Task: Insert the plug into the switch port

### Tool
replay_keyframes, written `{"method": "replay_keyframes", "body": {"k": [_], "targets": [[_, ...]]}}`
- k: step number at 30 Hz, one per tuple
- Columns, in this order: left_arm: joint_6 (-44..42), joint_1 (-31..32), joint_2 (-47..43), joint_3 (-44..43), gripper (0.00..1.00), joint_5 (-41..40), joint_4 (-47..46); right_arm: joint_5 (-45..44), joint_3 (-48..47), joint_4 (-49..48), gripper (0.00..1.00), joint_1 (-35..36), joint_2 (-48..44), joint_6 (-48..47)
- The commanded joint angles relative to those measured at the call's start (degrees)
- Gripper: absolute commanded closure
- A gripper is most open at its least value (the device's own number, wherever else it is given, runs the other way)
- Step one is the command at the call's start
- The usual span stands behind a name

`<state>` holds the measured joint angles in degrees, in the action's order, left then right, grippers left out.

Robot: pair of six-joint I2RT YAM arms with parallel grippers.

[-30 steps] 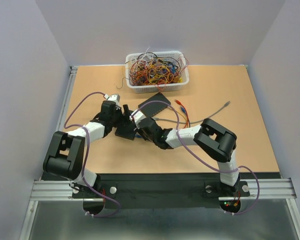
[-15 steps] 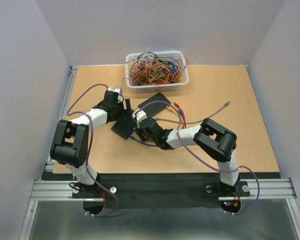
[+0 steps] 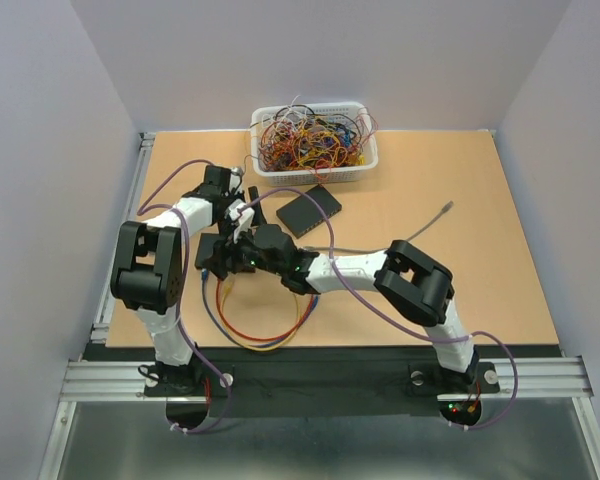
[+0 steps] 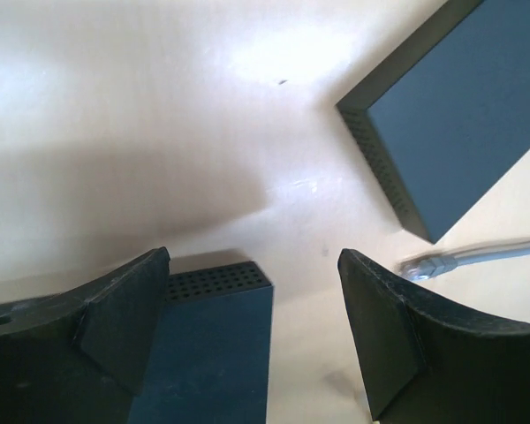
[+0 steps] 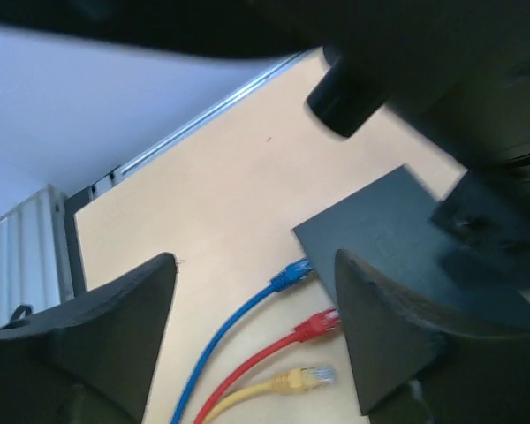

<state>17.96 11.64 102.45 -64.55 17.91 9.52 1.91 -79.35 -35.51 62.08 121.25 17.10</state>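
Observation:
A flat black box (image 5: 380, 238) lies on the table just past my right gripper (image 5: 254, 261), which is open and holds nothing. A blue plug (image 5: 291, 274) and a red plug (image 5: 318, 325) meet the box's near edge. The switch port openings there are hidden. A yellow plug (image 5: 305, 378) lies loose beside them. My left gripper (image 4: 254, 261) is open above a black box (image 4: 216, 344) with a perforated edge. From above, both grippers (image 3: 230, 235) crowd over that box (image 3: 208, 252) at centre left.
A second black box (image 3: 308, 210) lies right of the grippers, also in the left wrist view (image 4: 464, 124). A grey plug (image 4: 424, 265) lies near it. A white basket (image 3: 315, 140) of tangled wires stands at the back. Coloured cables (image 3: 265, 335) loop toward the near edge.
My right gripper has opened. My right arm and the box under it have shifted left. The blue, red and yellow cables now trail in a loop toward the near edge.

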Motion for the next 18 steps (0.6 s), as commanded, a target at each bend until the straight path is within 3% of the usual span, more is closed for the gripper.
{"method": "replay_keyframes", "body": {"k": [1,9,15,18], "targets": [[-0.29,-0.48,-2.96,-0.22,0.12,-0.94,3.67,-5.42,2.43,-4.57,0.20,-0.56,-4.61,-3.12],[-0.73,-0.57,-9.02,-0.92,0.12,-6.75,4.81,-12.80,17.55,-3.69,0.17,-0.56,-15.51,-3.22],[-0.99,0.75,-20.42,2.32,0.12,-9.29,4.11,-14.91,23.54,9.18,0.18,-0.56,-22.28,-3.75],[-0.91,1.89,-24.75,6.35,0.12,-10.70,4.10,-20.87,24.68,16.68,0.18,-0.56,-23.08,-1.99]]}}
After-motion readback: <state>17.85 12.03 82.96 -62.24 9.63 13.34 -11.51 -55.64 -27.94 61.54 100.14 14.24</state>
